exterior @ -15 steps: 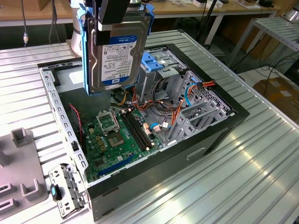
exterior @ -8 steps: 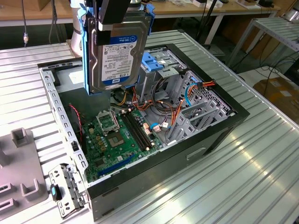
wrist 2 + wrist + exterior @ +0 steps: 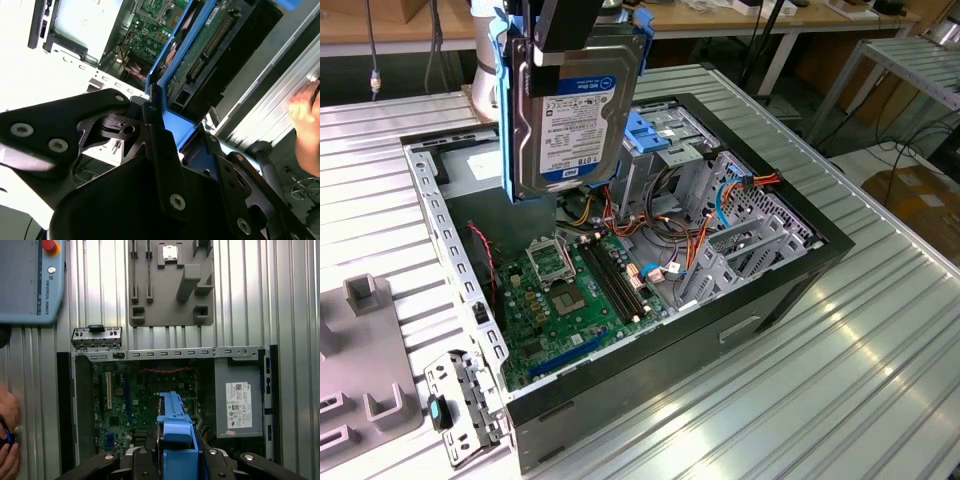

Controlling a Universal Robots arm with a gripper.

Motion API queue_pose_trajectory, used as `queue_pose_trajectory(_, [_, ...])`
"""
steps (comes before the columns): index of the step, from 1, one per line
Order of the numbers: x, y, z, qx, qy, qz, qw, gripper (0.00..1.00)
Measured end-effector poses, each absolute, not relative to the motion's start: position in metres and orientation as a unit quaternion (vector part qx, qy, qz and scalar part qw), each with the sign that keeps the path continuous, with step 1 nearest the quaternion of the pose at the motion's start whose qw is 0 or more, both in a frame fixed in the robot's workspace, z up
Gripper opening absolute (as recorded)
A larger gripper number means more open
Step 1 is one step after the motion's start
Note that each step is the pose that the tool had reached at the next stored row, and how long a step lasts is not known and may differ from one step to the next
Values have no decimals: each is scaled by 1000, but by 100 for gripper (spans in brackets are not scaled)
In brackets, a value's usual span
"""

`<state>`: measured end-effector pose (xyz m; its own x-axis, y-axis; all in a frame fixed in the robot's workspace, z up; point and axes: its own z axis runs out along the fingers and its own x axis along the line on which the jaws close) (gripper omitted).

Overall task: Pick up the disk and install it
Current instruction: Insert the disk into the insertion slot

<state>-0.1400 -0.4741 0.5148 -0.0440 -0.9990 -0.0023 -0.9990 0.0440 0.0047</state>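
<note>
Above the open case, your fingers are clamped on the disk, which hangs upright in the air.

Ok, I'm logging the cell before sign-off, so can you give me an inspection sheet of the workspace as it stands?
Surface: ribbed metal table carrying an open computer case.
Job's things: the disk is upright, label towards the exterior view, held above the motherboard; not yet installed.
Clutter: grey fixture plate, small metal bracket beside the case, teach pendant.
Grippers: gripper shut on the disk's blue rails.
Cables: orange, red and blue wires loose inside the case.
Surroundings: a person's hand near the case; benches behind.
</note>
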Motion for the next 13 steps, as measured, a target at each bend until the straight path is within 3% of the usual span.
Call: queue_pose_trajectory(13, [-116,-475,513,691,-722,-3,1,37])
